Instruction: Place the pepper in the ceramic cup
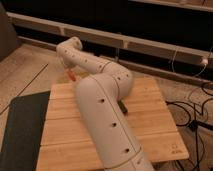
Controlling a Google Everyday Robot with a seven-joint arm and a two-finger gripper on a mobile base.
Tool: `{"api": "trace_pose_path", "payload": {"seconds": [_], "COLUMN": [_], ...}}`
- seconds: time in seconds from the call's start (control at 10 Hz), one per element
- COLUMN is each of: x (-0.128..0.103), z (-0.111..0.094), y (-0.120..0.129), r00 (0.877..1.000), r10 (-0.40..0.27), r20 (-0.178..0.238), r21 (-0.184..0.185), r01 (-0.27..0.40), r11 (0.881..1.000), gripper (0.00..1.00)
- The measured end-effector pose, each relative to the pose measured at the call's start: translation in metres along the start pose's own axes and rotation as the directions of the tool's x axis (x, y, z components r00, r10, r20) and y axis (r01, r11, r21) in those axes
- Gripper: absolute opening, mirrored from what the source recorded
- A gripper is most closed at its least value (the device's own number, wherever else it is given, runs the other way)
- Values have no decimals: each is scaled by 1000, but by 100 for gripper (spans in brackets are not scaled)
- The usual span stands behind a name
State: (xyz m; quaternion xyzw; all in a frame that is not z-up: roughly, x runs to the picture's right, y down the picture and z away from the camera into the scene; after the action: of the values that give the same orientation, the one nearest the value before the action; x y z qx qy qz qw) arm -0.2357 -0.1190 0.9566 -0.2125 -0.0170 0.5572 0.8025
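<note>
Clenching the pepper (72, 77) over the desk's (150, 115) far left corner, the end effector (70, 72) may drop it: thin grip, cup unseen.

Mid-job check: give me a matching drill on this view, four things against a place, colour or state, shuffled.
Things:
1. pepper
2. pincer
3. black oblong thing
4. dark mat

Descriptions:
A. lies flat, left of the wooden table
B. orange-red, gripped just past the table's far left edge
C. shut, at the far end of the arm, mostly hidden under the wrist
D. lies on the table, close to the arm's right side

Pairs: 1-B, 2-C, 3-D, 4-A
</note>
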Motion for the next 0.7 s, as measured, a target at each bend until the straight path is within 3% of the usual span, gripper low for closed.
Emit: {"api": "trace_pose_path", "payload": {"seconds": [0.2, 0.7], "x": [7, 6], "z": [1, 1], "y": [2, 2], "r00": [999, 999], "r10": [-18, -18], "r20": [-31, -28], "r21": [-5, -5], "r01": [18, 18], "r11": [1000, 1000], "gripper": [0, 0]}}
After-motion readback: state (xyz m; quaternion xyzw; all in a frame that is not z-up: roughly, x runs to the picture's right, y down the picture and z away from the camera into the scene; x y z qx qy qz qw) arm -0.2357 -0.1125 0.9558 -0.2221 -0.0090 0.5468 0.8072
